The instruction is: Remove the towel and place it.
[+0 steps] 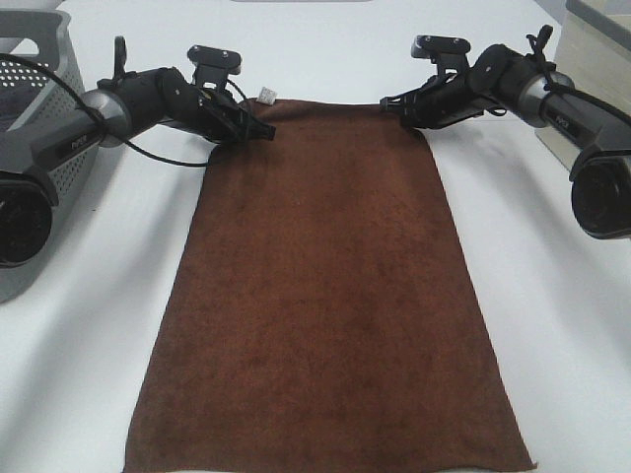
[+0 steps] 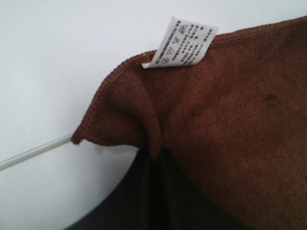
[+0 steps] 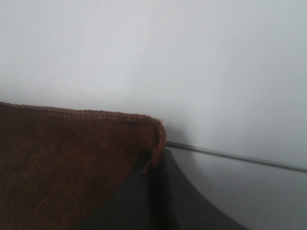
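Observation:
The towel, a large dark reddish-brown terry cloth, lies spread flat on the white table and runs from the far middle to the near edge. Its small white tag sits at the far left corner. My left gripper is shut on that far left corner. The left wrist view shows the pinched corner, the tag and the gripper. My right gripper is shut on the far right corner. The right wrist view shows the hem bunched in the gripper.
A grey perforated basket stands at the far left beside the left arm. A beige box stands at the far right behind the right arm. Bare white table lies on both sides of the towel.

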Tool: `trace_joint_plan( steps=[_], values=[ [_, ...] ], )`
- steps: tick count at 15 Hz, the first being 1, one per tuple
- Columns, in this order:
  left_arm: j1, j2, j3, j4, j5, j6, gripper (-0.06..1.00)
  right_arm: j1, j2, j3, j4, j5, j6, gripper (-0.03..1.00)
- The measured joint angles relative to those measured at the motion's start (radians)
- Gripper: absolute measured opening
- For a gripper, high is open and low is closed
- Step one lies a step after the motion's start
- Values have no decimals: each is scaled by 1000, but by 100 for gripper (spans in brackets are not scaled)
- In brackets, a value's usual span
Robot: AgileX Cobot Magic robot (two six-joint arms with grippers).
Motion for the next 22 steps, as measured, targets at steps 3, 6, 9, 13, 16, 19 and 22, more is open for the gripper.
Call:
trace_joint_plan(
  steps=[3, 6, 9, 13, 16, 19, 22],
  values=[
    [0, 0, 0, 0, -12, 0, 0, 0, 0, 0, 18, -14, -7, 1],
    [0, 8, 0, -1, -19, 0, 0, 0, 0, 0, 26, -14, -17, 1],
    [0, 14, 0, -8, -33, 0, 4, 0, 0, 0, 28, -14, -26, 3],
    [0, 14, 0, -6, -39, 0, 22, 0, 0, 0, 28, -15, -27, 30],
    [0, 15, 0, 21, -48, 0, 35, 0, 0, 0, 28, -35, -31, 52],
    [0, 15, 0, 65, -93, 0, 56, -9, 0, 0, 19, -80, -30, 58],
    [0, 15, 0, 74, -102, 0, 60, -22, 0, 0, 14, -91, -30, 59]
  ],
)
